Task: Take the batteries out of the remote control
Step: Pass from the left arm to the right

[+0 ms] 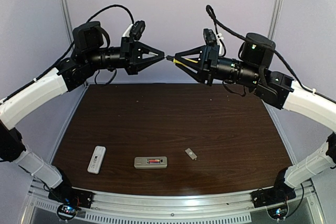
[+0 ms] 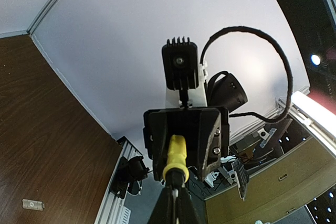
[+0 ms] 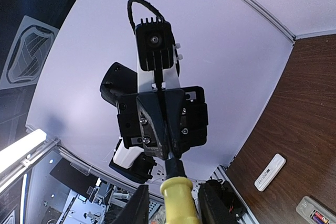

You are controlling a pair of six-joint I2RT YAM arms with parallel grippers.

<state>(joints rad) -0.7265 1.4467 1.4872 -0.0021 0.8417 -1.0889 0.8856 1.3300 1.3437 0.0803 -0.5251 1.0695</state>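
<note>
On the dark tabletop [image 1: 210, 124] I count two remotes, white remote [image 1: 96, 159] and grey remote [image 1: 150, 162], plus one cover plate [image 1: 191, 153]; left hand [image 1: 164, 56] pinches the one screwdriver [image 1: 185, 61], right hand [image 1: 176, 56] flanks its handle, grip unclear

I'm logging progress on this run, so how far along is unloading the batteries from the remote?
Done: the cover plate lies off the grey remote, compartment open. In hand: the left gripper holds the screwdriver by its shaft in mid-air, with the right gripper around its yellow handle. Left: batteries show in the compartment, so none looks unloaded yet.
</note>
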